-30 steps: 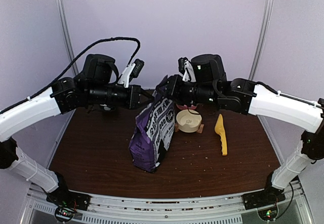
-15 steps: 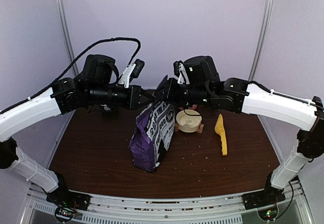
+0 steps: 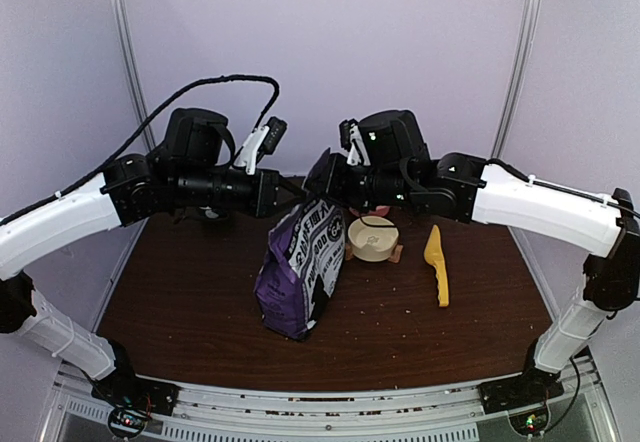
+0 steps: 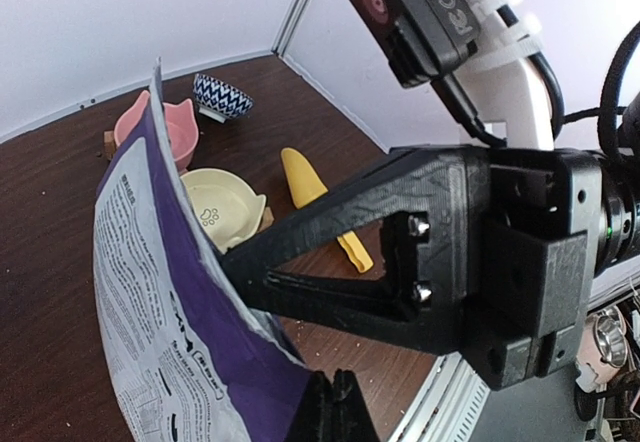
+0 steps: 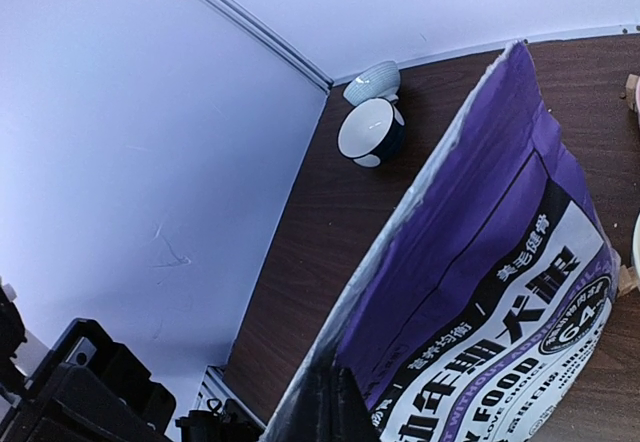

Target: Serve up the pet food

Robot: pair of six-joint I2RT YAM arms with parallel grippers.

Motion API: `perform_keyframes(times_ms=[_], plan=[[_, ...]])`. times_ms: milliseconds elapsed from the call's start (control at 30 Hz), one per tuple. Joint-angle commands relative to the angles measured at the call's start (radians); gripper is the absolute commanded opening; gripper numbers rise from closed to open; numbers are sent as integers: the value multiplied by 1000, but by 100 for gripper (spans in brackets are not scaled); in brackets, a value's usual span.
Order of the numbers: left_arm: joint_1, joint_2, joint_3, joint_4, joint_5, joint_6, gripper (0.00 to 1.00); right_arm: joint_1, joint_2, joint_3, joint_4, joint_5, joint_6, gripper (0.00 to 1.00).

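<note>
Purple plastic-film pet-food bag with a white label [image 3: 300, 262] stands upright on the dark wooden worktop [image 3: 180, 292], just left of the round cream bowl [image 3: 373, 239]. No kibble shows, so it is presumably inside. The left hand [image 4: 335, 402] and right hand [image 5: 335, 397] are each pressed together on the bag's top edge, pinching the thin film. It looks soft, slick and crinkly, with loose weight low down, so it will likely sag and swing. Grips near the mouth's corners should hold best.
</note>
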Motion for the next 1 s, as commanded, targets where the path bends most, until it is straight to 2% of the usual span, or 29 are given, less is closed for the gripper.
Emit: perform_keyframes(times_ms=[0, 100, 233, 333, 600, 633, 667, 800, 867, 967], plan=[[-14, -12, -13, 60, 33, 20, 0, -3, 27, -8, 9, -20, -21, 0], [-14, -33, -17, 39, -45, 14, 0, -2, 30, -14, 21, -35, -34, 0], [-14, -69, -4, -53, -231, 7, 0, 3, 17, -39, 32, -8, -53, 0], [-14, -79, 11, -104, -303, 12, 0, 9, 18, -41, 21, 9, -76, 0], [-14, -30, 63, -150, -295, -1, 0, 23, 35, -24, 10, 14, -104, 0], [-14, -20, 75, -152, -287, -2, 2, 25, 37, -20, 7, 13, -108, 0], [-14, -12, 88, -149, -278, -2, 13, 25, 37, -18, 4, 14, -111, 0], [-14, 12, 132, -122, -257, -1, 41, 28, 39, -16, 8, 12, -117, 0], [-14, 32, 160, -123, -251, 2, 50, 29, 40, -15, 8, 11, -119, 0], [-14, 66, 207, -167, -259, 5, 59, 30, 40, -13, 6, 13, -119, 0]])
